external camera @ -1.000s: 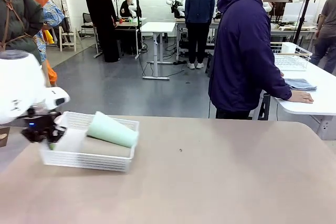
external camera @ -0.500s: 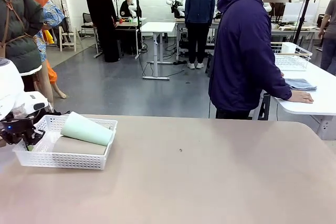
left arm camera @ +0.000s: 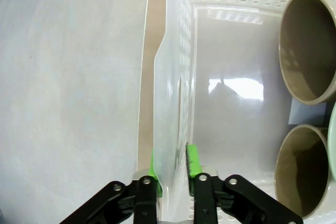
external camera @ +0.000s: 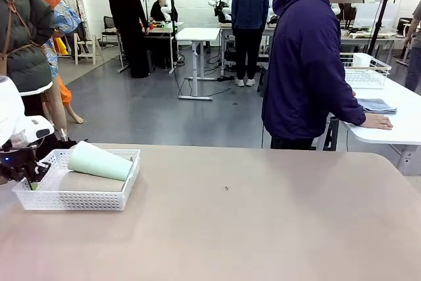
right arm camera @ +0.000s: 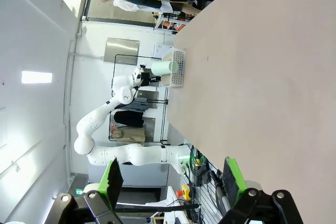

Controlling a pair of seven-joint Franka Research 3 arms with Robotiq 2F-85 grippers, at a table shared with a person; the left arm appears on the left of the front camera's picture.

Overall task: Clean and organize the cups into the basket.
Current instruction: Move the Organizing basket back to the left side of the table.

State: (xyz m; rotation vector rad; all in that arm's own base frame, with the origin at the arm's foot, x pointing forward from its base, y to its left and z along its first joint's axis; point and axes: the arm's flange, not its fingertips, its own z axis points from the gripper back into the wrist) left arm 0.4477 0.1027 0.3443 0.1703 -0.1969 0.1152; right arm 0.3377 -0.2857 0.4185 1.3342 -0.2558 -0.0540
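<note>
Resting spot of basket (external camera: 79, 199): lower left of front view, on table (external camera: 263, 222).
Cups inside: mint cup (external camera: 100, 161) lying atop tan cup (external camera: 89, 182); two tan mouths (left arm camera: 310, 48) at right of left wrist view.
Left claw (left arm camera: 170, 169): pads straddling basket wall, slightly parted.
Right claw (right arm camera: 173, 179): spread wide, empty.

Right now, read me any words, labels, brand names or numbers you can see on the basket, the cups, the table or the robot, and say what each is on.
None can be read.
White basket: plain lattice plastic, no label.
Mint green cup and tan cups: plain, no print.
Table: bare surface, no marking.
Left gripper and right gripper: no legible print on the fingers.
</note>
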